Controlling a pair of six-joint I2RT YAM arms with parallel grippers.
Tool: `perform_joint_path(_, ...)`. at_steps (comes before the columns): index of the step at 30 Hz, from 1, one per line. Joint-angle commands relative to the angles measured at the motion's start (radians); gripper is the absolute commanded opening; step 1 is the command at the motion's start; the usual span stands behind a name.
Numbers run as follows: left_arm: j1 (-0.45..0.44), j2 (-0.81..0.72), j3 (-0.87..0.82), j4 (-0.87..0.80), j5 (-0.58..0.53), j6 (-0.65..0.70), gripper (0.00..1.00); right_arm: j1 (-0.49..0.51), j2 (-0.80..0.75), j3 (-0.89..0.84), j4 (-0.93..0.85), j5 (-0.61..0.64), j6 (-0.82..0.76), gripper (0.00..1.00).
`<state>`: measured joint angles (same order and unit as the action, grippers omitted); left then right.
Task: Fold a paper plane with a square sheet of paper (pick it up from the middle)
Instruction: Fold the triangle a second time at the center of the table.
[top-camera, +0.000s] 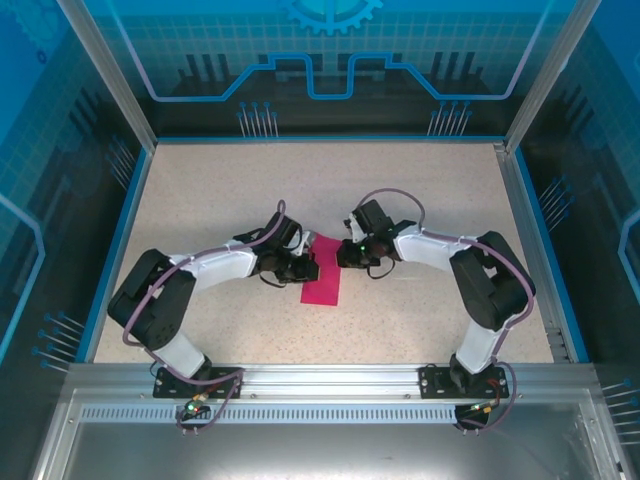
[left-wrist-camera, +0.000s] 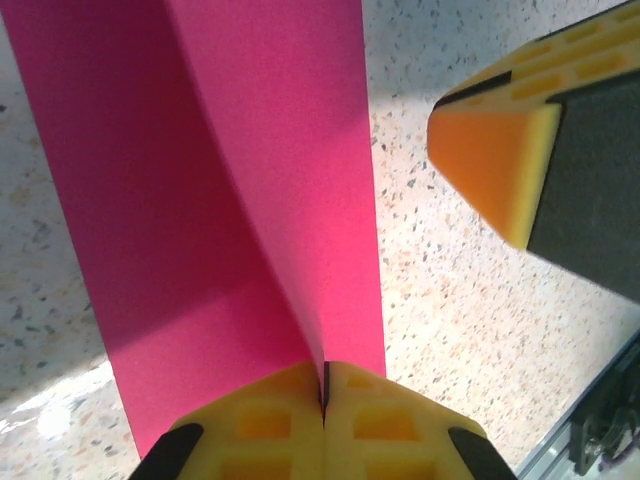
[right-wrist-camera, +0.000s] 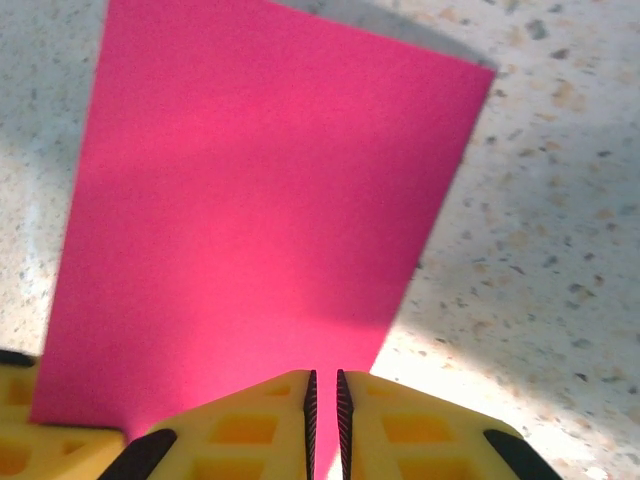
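Your left gripper (left-wrist-camera: 325, 395) is clamped on a lifted layer of the pink paper (left-wrist-camera: 250, 200), your right gripper (right-wrist-camera: 325, 385) shows just a slit at its edge and you can't tell if it bites, so pull unevenly and it tears or skews on the table (left-wrist-camera: 470, 330).

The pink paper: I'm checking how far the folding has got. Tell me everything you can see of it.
The paper is thin, matte magenta, apparently folded into a narrow two-layer rectangle lying on the speckled table. The left gripper is shut on one edge, where a layer curves up. The right gripper is nearly closed at its edge; a grip is unclear.
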<state>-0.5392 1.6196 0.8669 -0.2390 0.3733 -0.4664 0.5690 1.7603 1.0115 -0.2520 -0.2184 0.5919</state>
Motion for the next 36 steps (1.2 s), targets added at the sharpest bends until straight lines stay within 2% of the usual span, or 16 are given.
perform_joint_path(1, 0.005, -0.035, 0.016, -0.132, -0.051, 0.122, 0.01, 0.008, -0.059, -0.035, -0.013, 0.085, 0.042, 0.16)
perform_joint_path(6, 0.005, -0.062, 0.032, -0.145, -0.098, 0.206, 0.01, -0.002, -0.132, -0.086, 0.003, 0.165, 0.084, 0.16)
perform_joint_path(13, 0.005, 0.06, 0.147, -0.116, -0.11, 0.219, 0.0, 0.001, -0.109, -0.088, 0.047, 0.092, 0.089, 0.16)
perform_joint_path(20, 0.005, 0.116, 0.167, -0.101, -0.077, 0.198, 0.0, 0.03, -0.052, -0.058, 0.06, 0.022, 0.083, 0.16)
perform_joint_path(28, -0.031, 0.09, 0.155, -0.105, -0.022, 0.238, 0.01, 0.026, -0.111, -0.073, 0.029, 0.123, 0.1, 0.16)
perform_joint_path(31, -0.073, 0.105, 0.176, -0.13, -0.057, 0.263, 0.01, 0.026, -0.142, -0.09, 0.026, 0.132, 0.099, 0.16)
perform_joint_path(36, -0.076, 0.138, 0.192, -0.135, -0.107, 0.265, 0.01, 0.026, -0.149, -0.118, 0.028, 0.114, 0.107, 0.15)
